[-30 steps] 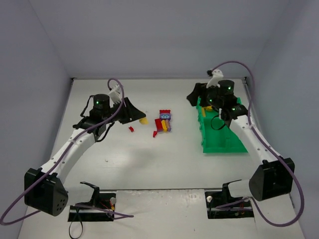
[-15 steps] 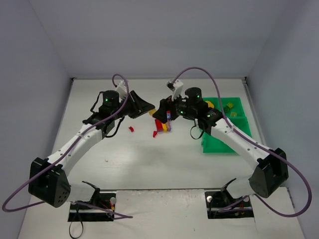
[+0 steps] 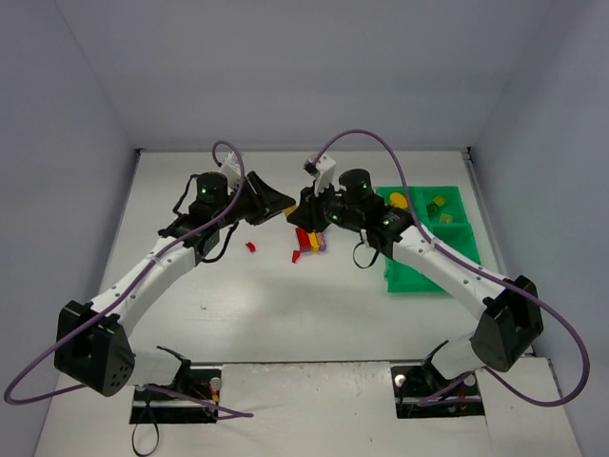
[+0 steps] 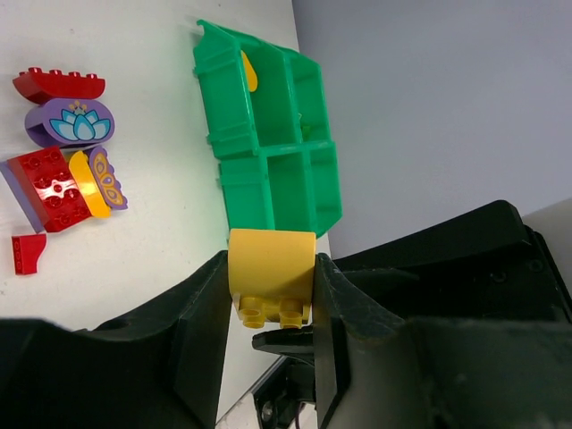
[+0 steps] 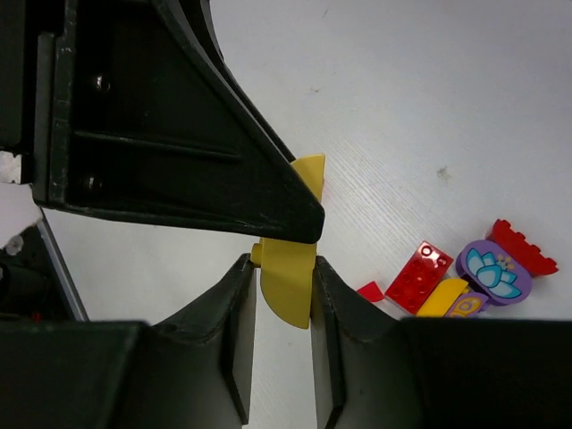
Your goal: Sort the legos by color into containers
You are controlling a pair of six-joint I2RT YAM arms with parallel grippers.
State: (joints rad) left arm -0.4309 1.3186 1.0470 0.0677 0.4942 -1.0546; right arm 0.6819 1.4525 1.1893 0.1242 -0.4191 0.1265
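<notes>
My left gripper is shut on a yellow lego, studs toward the camera. My right gripper is shut on the same yellow lego, right beneath a left finger. Both grippers meet above the table's middle, left gripper and right gripper tip to tip. Under them lie loose legos: a red brick, a purple flower piece, a red arch. The green tray of containers sits to the right, with a yellow piece in a far compartment.
A small red piece and another red piece lie on the white table left of the pile. Grey walls close in the table on three sides. Purple cables loop above both arms.
The right arm swung left from over the tray to the left gripper and closed on the yellow lego. The left arm carried that lego up and to the right.
</notes>
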